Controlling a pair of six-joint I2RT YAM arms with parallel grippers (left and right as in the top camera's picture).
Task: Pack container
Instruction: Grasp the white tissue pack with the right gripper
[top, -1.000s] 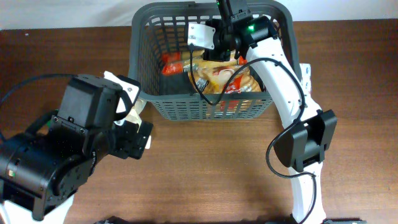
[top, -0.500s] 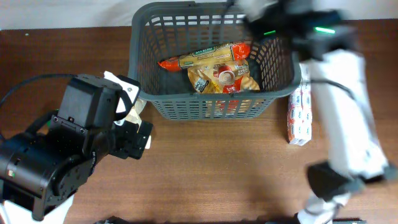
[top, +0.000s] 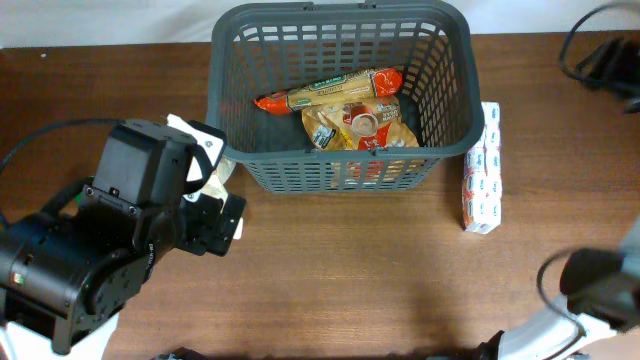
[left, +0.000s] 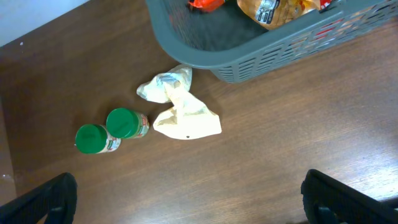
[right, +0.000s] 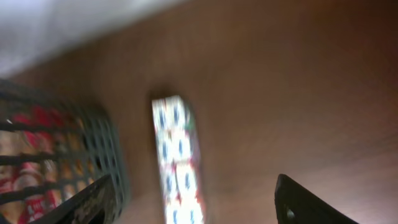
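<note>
At the far middle of the table (top: 350, 260) stands one basket (top: 340, 175), holding two items: one long red packet (top: 330, 92) lying across one orange bag (top: 360, 128). Outside it on the table lie one white-and-blue box (top: 483, 168) just beside the right wall, one crumpled cream pouch (left: 183, 115) near the left front corner, and two green-capped jars (left: 126, 123) side by side beyond the pouch. Left jaws stand wide and empty above the table; right jaws, in a blurred view, likewise stand wide and empty over the box.
</note>
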